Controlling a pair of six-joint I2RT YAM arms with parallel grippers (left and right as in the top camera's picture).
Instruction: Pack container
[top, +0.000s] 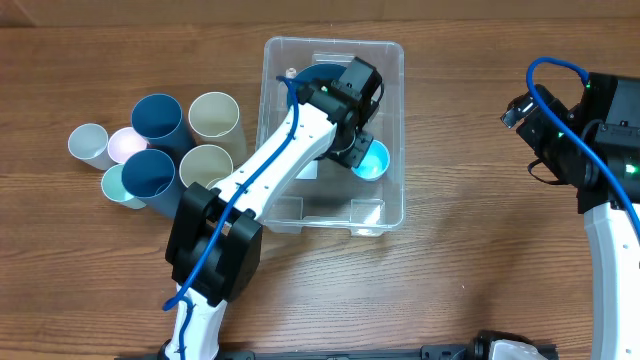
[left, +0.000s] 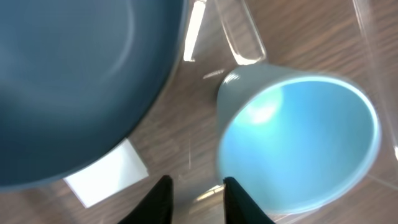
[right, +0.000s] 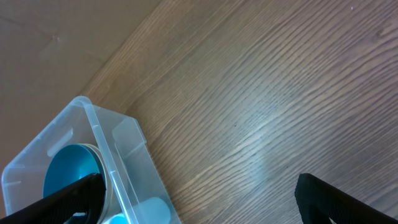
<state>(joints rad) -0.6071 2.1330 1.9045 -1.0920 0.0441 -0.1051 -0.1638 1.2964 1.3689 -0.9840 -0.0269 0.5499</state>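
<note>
The clear plastic container (top: 388, 190) stands mid-table. Inside it lie a dark blue bowl (left: 74, 81) at the far end and a light blue cup (left: 298, 137) near the right wall. My left gripper (left: 194, 193) reaches down into the container just beside that cup. Its jaws stand slightly apart with only the bin floor between them. The right finger is close to the cup's rim; whether it touches is unclear. The white label (left: 106, 171) shows on the base. My right gripper (right: 205, 202) hangs wide open over bare wood to the container's right.
Several cups stand left of the container: dark blue ones (top: 157, 118), beige ones (top: 213, 115), a pink one (top: 126, 145) and a pale one (top: 88, 143). The left arm (top: 270, 165) crosses the bin's near-left corner.
</note>
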